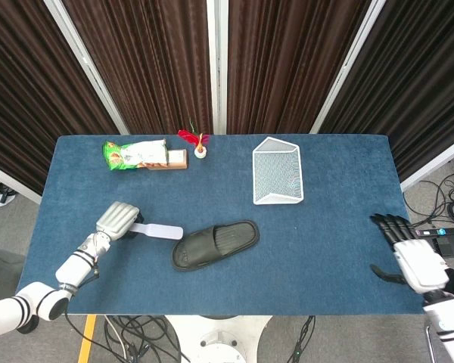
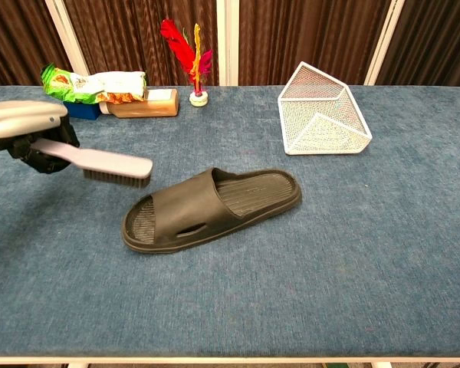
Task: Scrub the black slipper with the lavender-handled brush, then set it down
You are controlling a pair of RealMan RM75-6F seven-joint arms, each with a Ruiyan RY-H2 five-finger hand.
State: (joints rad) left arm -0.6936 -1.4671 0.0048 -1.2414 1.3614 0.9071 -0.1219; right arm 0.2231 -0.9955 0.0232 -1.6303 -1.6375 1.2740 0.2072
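The black slipper (image 1: 215, 243) (image 2: 211, 207) lies flat on the blue table, toe toward the left. My left hand (image 1: 116, 221) (image 2: 28, 132) grips the handle of the lavender-handled brush (image 1: 157, 231) (image 2: 107, 163), holding it in the air just left of the slipper's toe end, bristles down. My right hand (image 1: 413, 259) hovers over the table's right edge with its fingers spread and nothing in it; the chest view does not show it.
Along the back stand a green snack bag (image 1: 134, 153) on a box, a red feather shuttlecock (image 1: 197, 143) and a white wire basket (image 1: 278, 181) lying on its side. The table's front edge (image 2: 230, 357) is near.
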